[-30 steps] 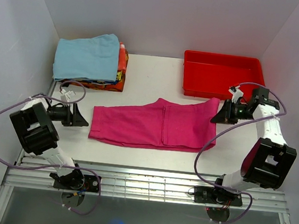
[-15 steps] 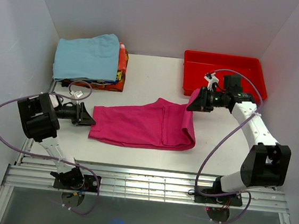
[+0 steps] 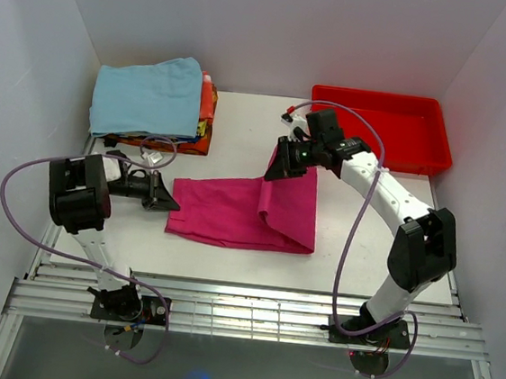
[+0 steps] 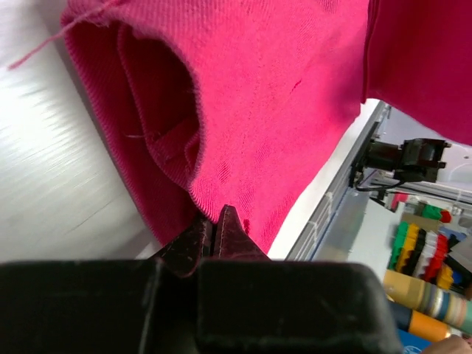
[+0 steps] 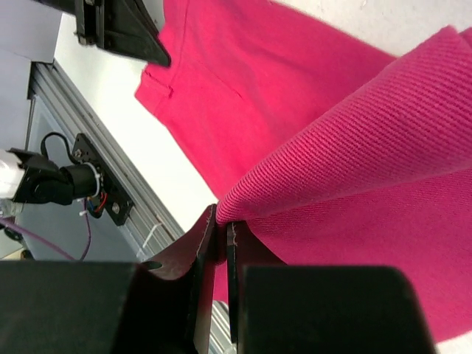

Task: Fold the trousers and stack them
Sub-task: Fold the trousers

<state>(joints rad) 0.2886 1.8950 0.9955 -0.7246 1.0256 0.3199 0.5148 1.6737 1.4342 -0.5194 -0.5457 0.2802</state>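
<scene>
The magenta trousers (image 3: 223,218) lie across the middle of the table, with their right end lifted and folded back toward the left. My right gripper (image 3: 274,171) hangs above the middle of the cloth, shut on that raised end. In the right wrist view the jaws (image 5: 223,221) pinch a fold of the trousers (image 5: 354,162). My left gripper (image 3: 174,206) sits low at the left edge of the trousers. In the left wrist view its tips (image 4: 214,223) are shut together on the hem of the trousers (image 4: 280,88).
A stack of folded clothes topped by a light blue cloth (image 3: 147,95) stands at the back left. A red tray (image 3: 377,128) sits at the back right. A metal rail (image 3: 240,308) runs along the near table edge. White walls close in both sides.
My right gripper has carried the trousers' right end up and leftward over the rest. My left gripper has moved right to the left hem, pushed it slightly right, and shut on it.
</scene>
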